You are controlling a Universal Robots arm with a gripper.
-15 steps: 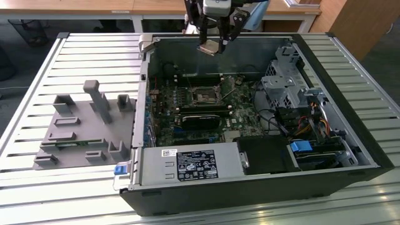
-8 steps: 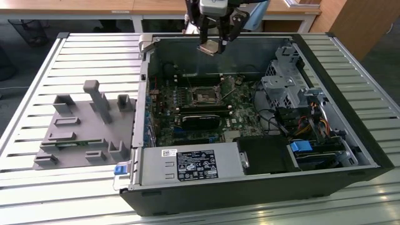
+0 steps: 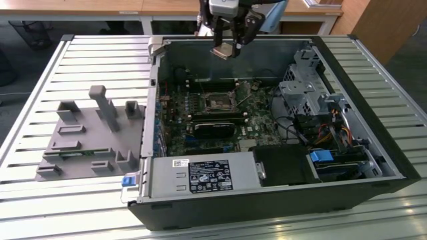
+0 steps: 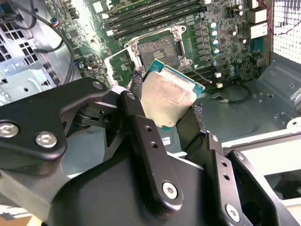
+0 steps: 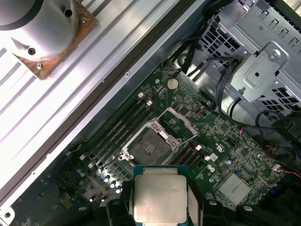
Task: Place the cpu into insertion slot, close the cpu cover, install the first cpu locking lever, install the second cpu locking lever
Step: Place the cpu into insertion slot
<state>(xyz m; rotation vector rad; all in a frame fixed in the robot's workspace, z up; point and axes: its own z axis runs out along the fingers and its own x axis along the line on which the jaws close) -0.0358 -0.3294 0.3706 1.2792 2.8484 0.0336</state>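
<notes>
Exterior view: the arm was cut off at the picture's top edge, with the gripper (image 3: 227,49) hanging over the far part of the open computer case (image 3: 267,210).
Hard to make out: in the exterior view the cpu (image 3: 222,52) was a small pale tilted patch between the fingers. The contacts of the insertion slot (image 3: 218,101) were too small to tell.
Cut off: in the first wrist view the near edge of the cpu (image 5: 160,197) ran out of the picture, and the chip hid much of the gripper (image 5: 160,200).
Fingers: in the second wrist view the gripper (image 4: 168,96) had its black fingers (image 4: 141,127) closed narrowly on two opposite edges of the cpu (image 4: 168,96).
Case: it lay on the slatted tabletop (image 3: 80,60) with its side open, holding the green motherboard (image 3: 253,125), a power supply (image 3: 200,175) and a metal drive cage (image 3: 307,90).
Slot: the insertion slot (image 5: 149,147) sat on the board with its recess exposed, beside the long memory slots (image 5: 117,127).
Cover: the cpu cover (image 5: 181,120) stood raised at one side of the slot.
Cpu position: in the air above the board, well apart from the insertion slot (image 4: 162,49).
Cpu facing: the dull metal top faced both wrist cameras. The chip was tilted, nearly square, with no clear long axis, and one corner pointed toward the slot.
Beside the case: a grey moulded fixture (image 3: 87,135) rested on the tabletop at the exterior view's left.
</notes>
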